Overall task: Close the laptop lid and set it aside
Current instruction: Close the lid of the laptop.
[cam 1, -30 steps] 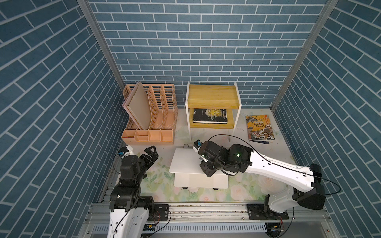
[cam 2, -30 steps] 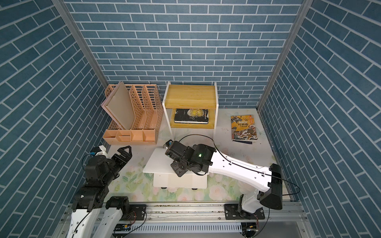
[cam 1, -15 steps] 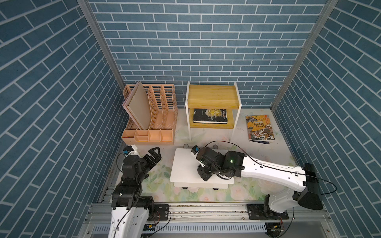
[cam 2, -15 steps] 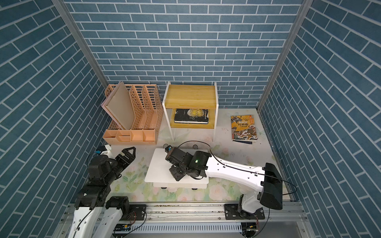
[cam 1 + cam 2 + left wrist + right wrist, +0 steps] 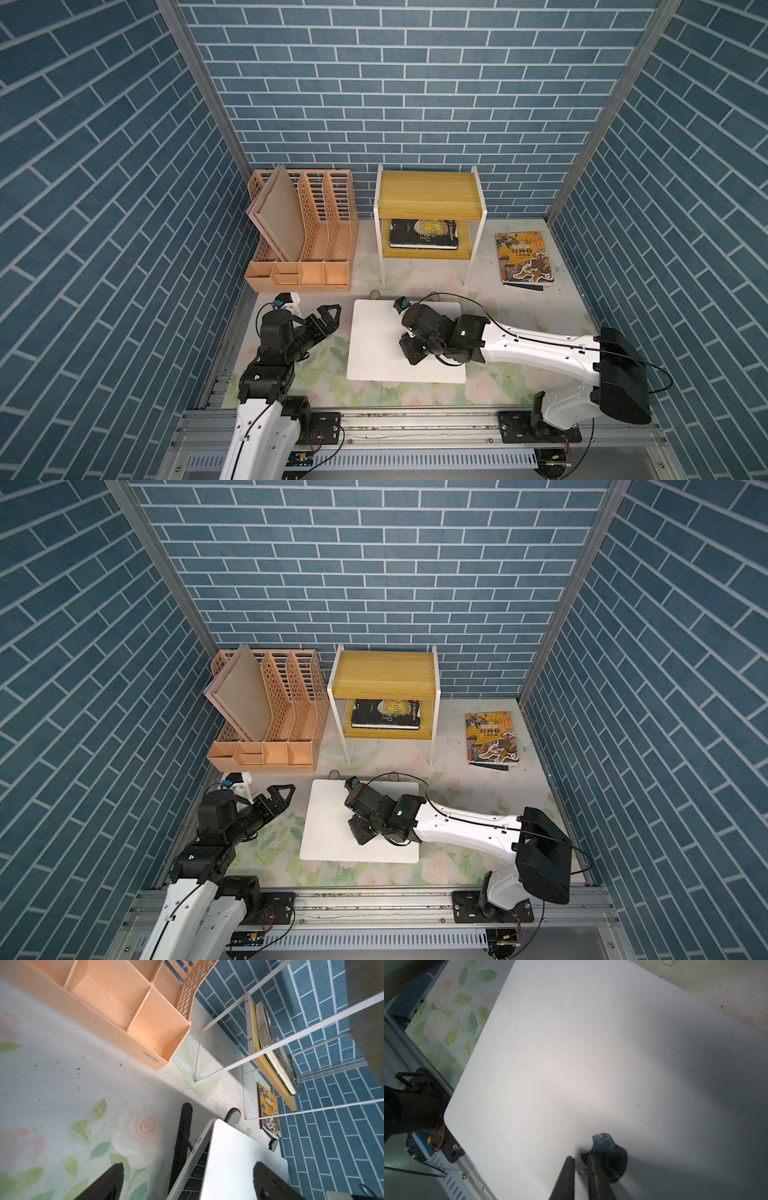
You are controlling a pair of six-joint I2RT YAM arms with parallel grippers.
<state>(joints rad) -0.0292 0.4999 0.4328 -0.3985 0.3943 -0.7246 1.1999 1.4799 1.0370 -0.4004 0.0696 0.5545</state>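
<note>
Laptop lid (image 5: 374, 345) lies almost shut near bench (image 5: 519, 299) centre, long axis 9-to-3; right gripper (image 5: 579, 1156), jaws nearly closed and empty, presses tips-down mid-lid, left gripper (image 5: 330, 319) hangs open just off its 9 o'clock edge, likely nearer for sliding aside.

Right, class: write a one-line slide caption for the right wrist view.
Right gripper, shut, over the laptop lid beside its dark logo.
</note>
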